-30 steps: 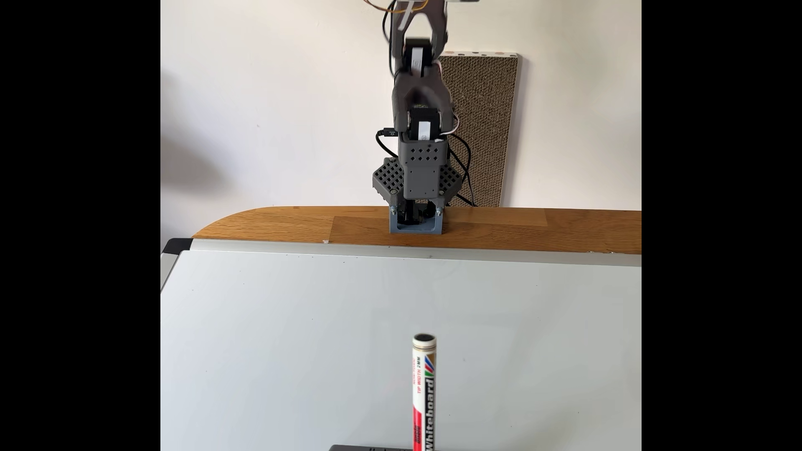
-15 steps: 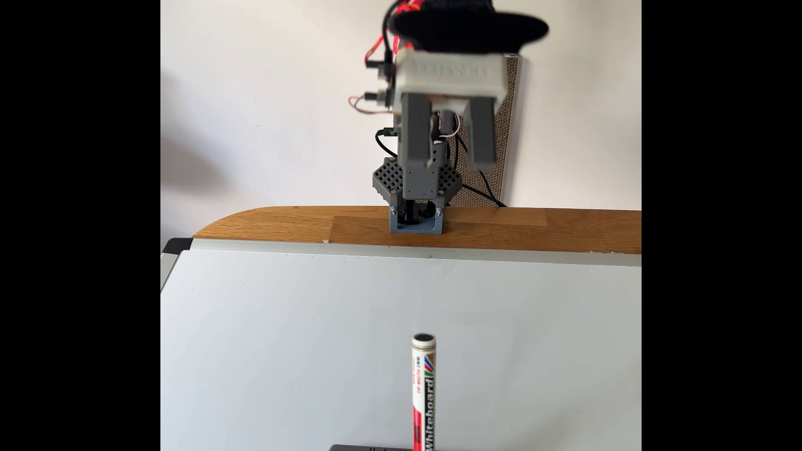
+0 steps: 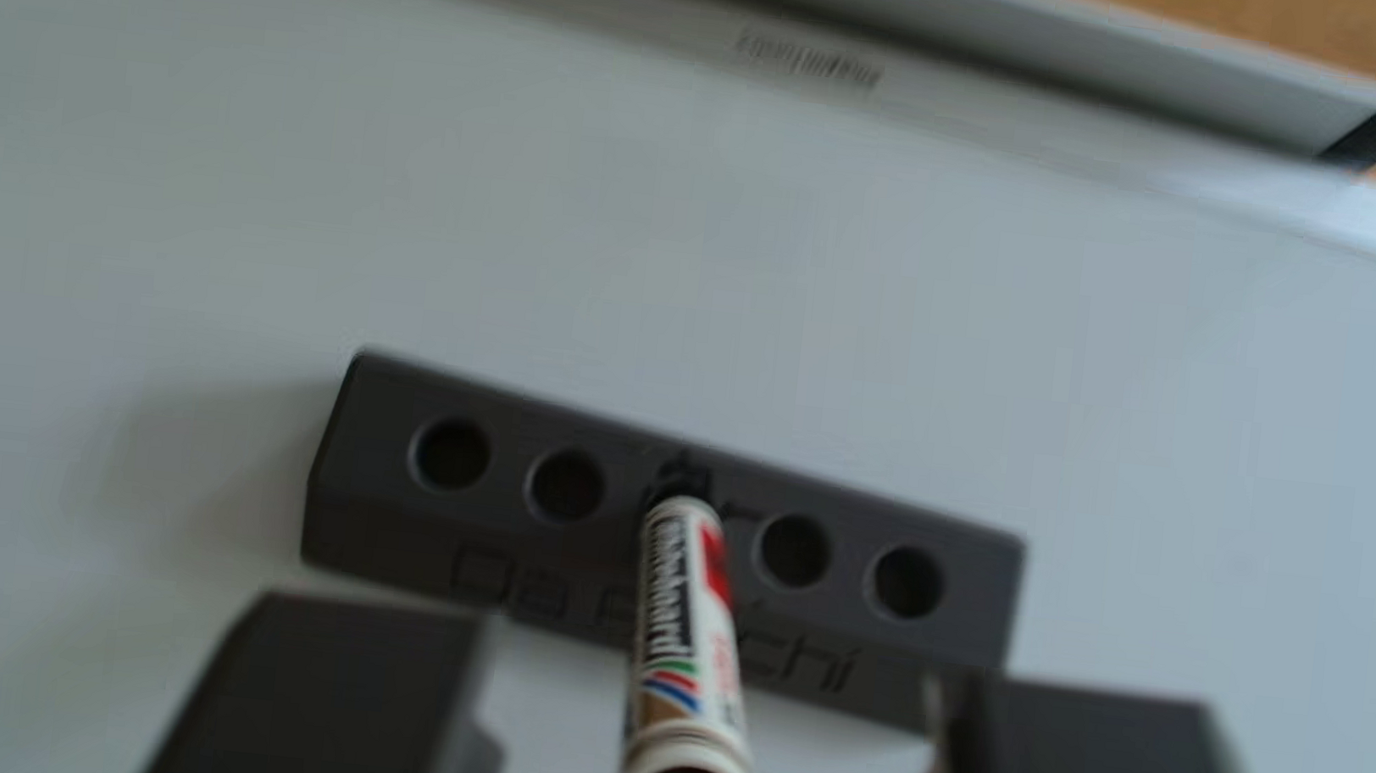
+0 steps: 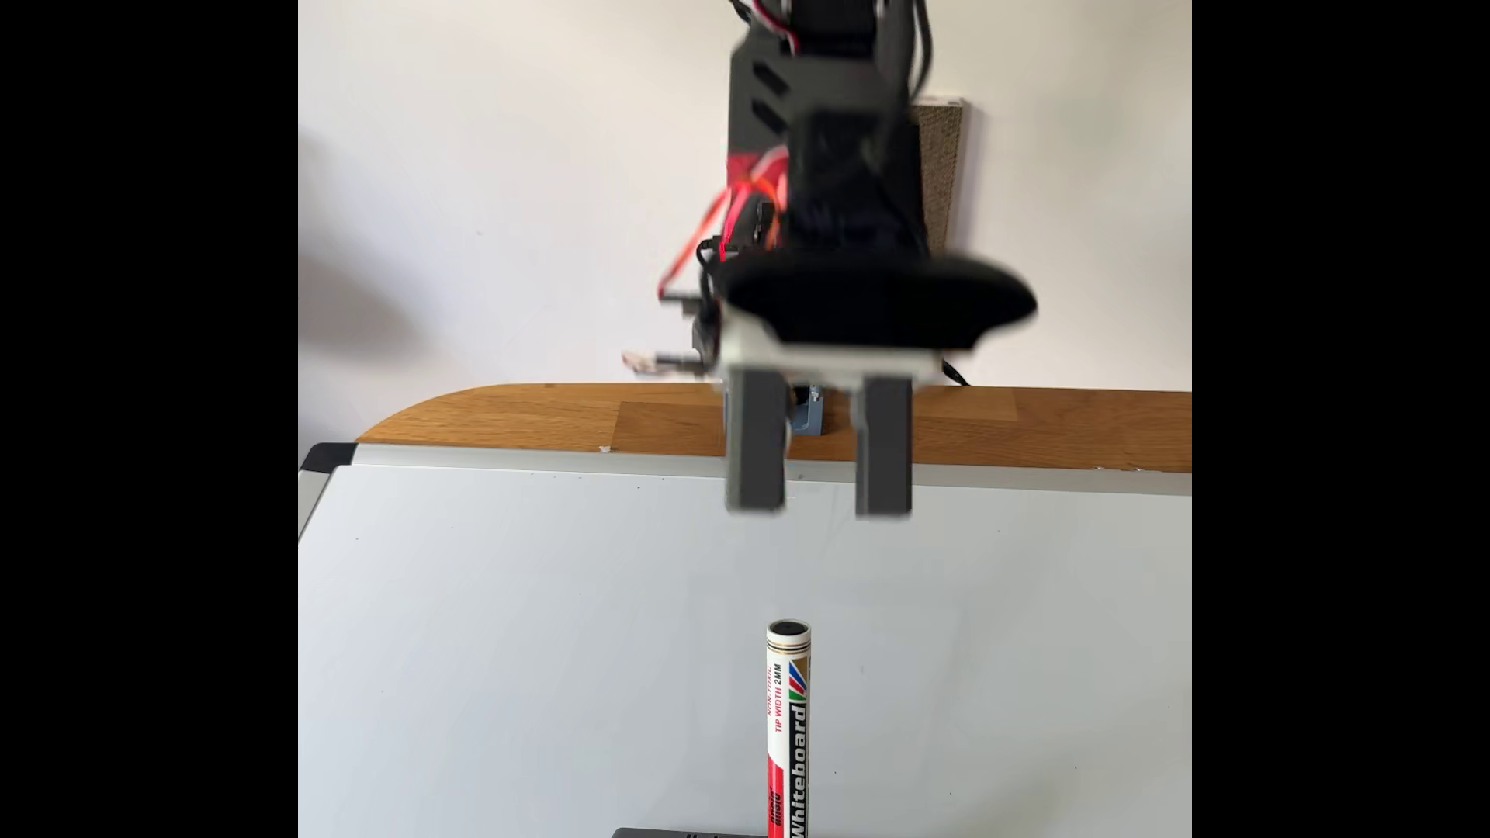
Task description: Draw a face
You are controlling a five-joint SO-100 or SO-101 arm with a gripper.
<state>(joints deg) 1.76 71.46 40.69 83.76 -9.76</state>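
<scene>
Step in hand: approach to the marker, ahead of any drawing. The whiteboard is blank in the fixed view, so no stroke of the face is on it yet.

The marker stands upright, tip down, in the middle hole of the dark grey holder block (five holes; the other four are empty). The block sits on the board well in from its edges.

The gripper hangs above the board with its fingers spread wide and nothing between them. In the fixed view it is well above the marker's top and further toward the arm's base. In the other view the two fingers flank the barrel without touching it. Both views are motion-blurred.

Judged next move: lower and centre the open fingers around the upper barrel, close on it, then lift straight up so the tip clears the hole without tipping the block.
</scene>
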